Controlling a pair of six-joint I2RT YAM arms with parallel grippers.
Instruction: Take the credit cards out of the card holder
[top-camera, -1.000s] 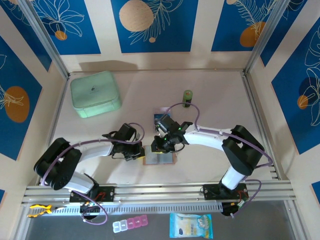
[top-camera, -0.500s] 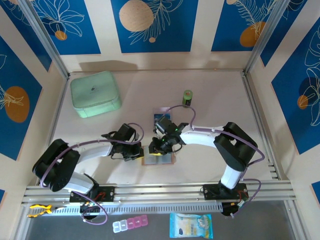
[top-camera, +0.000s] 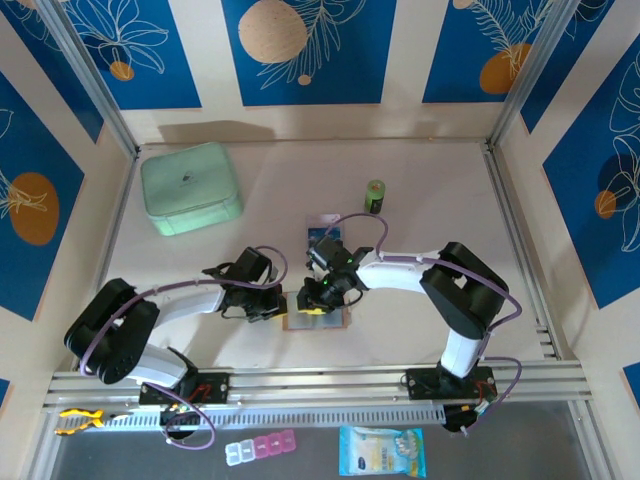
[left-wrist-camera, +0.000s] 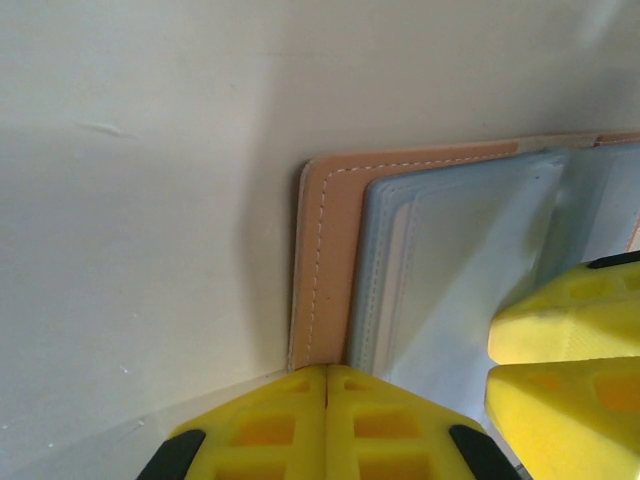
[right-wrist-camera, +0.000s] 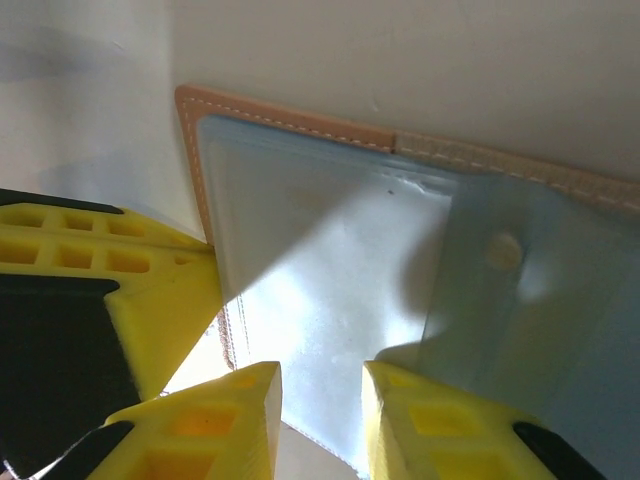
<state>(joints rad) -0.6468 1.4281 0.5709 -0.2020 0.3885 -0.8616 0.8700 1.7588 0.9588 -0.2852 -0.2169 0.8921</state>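
Note:
The pinkish-tan card holder (top-camera: 325, 320) lies open on the table, its grey-blue lining (left-wrist-camera: 450, 260) facing up. My left gripper (top-camera: 279, 306) is shut, and its tips (left-wrist-camera: 327, 375) press down on the holder's stitched tan edge (left-wrist-camera: 322, 250). My right gripper (top-camera: 311, 298) hovers over the holder's inner pocket (right-wrist-camera: 330, 250), jaws (right-wrist-camera: 320, 400) a little apart with nothing between them. A dark blue credit card (top-camera: 320, 232) lies on the table just behind the holder, partly covered by the right wrist. Any cards inside the pockets are hidden.
A mint-green case (top-camera: 190, 187) sits at the back left. A small green bottle (top-camera: 375, 195) stands behind the right arm. Below the table's front rail lie a pill box (top-camera: 261, 449) and a wipes packet (top-camera: 381, 452).
The right gripper has come down slightly over the holder and its jaws have widened a little. The left gripper has stayed shut on the holder's edge.

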